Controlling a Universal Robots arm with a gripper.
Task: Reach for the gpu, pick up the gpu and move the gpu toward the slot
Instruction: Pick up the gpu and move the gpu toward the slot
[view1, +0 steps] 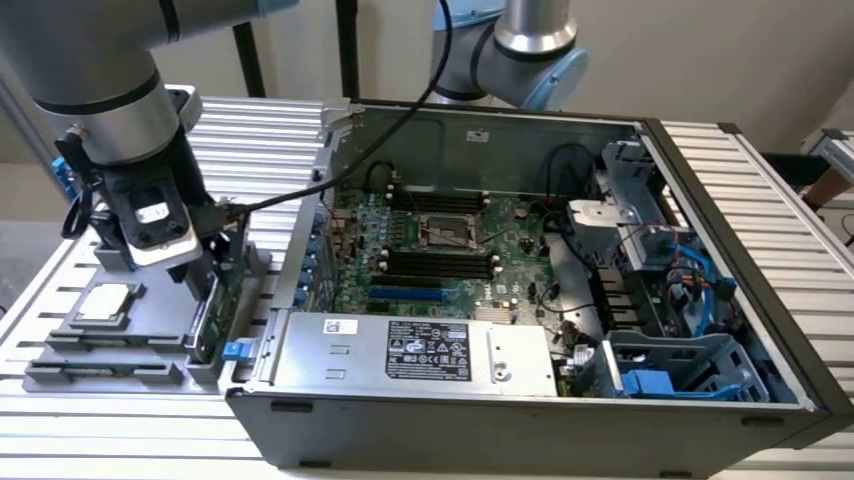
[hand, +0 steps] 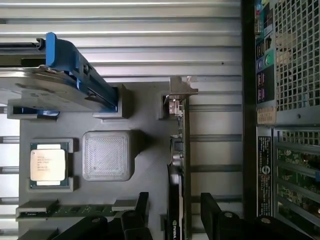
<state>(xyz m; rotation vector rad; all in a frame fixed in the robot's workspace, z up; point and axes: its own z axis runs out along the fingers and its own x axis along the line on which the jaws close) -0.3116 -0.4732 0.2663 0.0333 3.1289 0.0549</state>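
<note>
The gpu (hand: 183, 150) is a thin green card standing on edge in a grey holder tray (hand: 147, 117), with its silver bracket (hand: 182, 86) at one end. In the exterior view the gpu (view1: 204, 318) stands on that tray at the left, just outside the open computer case (view1: 534, 420). My gripper (view1: 210, 275) hangs directly over it. Its dark fingers (hand: 141, 209) straddle the card, one on each side with a gap to the board, so my gripper (hand: 176, 215) is open and holds nothing. A blue slot (view1: 407, 295) lies on the motherboard inside the case.
On the tray sit a square silver chip (hand: 47, 164), a hard drive in a blue frame (hand: 65, 85) and a memory stick (hand: 60, 211). The case's perforated rear wall (hand: 295, 75) rises close beside the card. A second arm (view1: 521, 50) stands behind the case.
</note>
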